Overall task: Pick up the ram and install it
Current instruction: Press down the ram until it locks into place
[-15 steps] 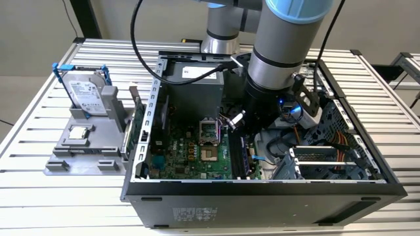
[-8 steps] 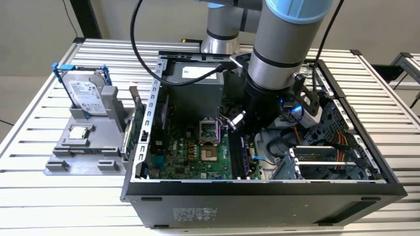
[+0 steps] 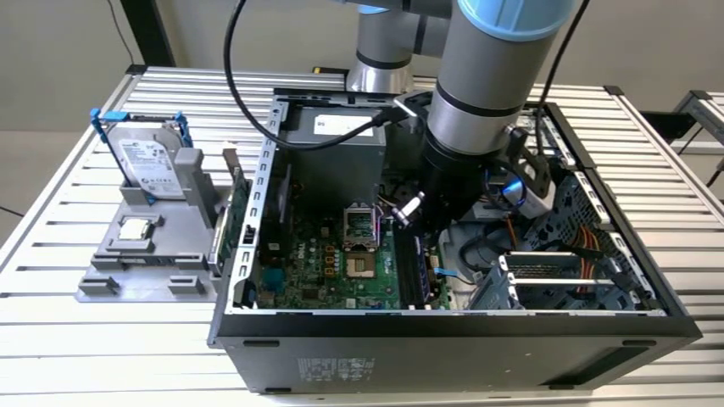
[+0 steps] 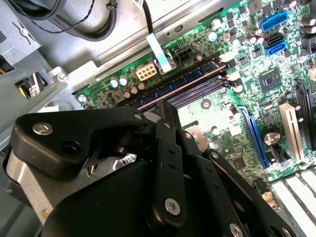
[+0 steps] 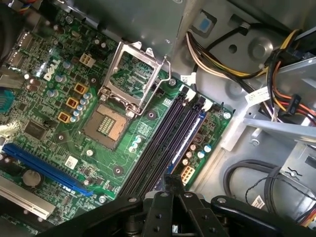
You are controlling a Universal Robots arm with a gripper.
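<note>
The ram (image 3: 223,237), a slim dark stick, stands on edge in a memory slot on the motherboard. My gripper (image 3: 405,216) is right at it, down inside the case over the motherboard (image 3: 328,263). In both wrist views the gripper (image 4: 167,106) (image 5: 171,178) hangs just above one end of the black memory slots (image 4: 197,84) (image 5: 168,138), near a small white connector (image 5: 186,174). Its fingers are shut together and I see nothing between them. A thin pale line runs along one slot.
The fixture holds a silver hard drive in a blue frame (image 3: 147,165) and a small square processor chip (image 3: 136,227). The processor socket (image 5: 126,94) stands open beside the slots. Cable bundles (image 5: 276,59) and a drive cage (image 3: 565,280) crowd the case on the exterior view's right.
</note>
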